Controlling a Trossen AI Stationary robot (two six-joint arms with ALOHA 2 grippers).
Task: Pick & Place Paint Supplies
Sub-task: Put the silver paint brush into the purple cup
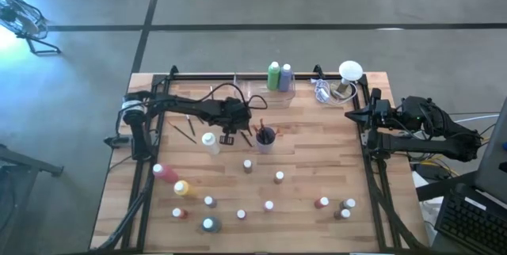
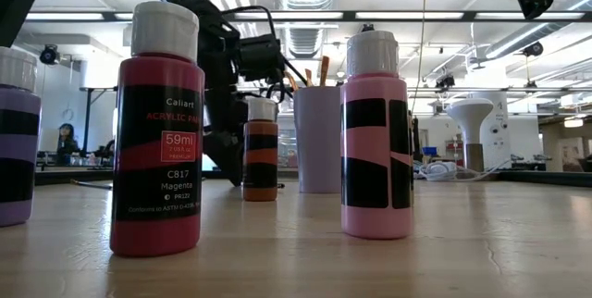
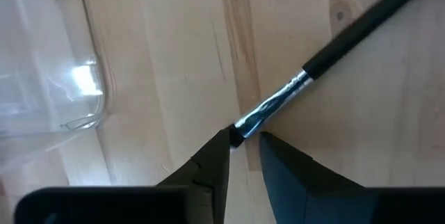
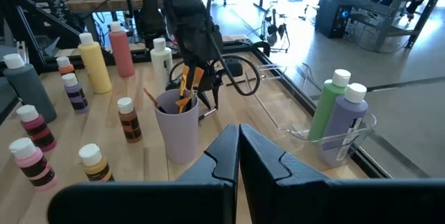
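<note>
A thin brush [image 3: 327,56] with a glossy black handle and bright metal ferrule lies on the pale wood-grain table [image 3: 174,64], its long axis running from the wrist frame's upper right down to centre. The left gripper [image 3: 243,147] is part open around its ferrule end. At high-view centre, a lilac plastic cup [image 1: 264,138] holds more brushes. A clear bin [image 1: 279,90] at upper centre holds a green and a purple bottle. The right gripper [image 4: 238,151], fingers together, rests at right.
</note>
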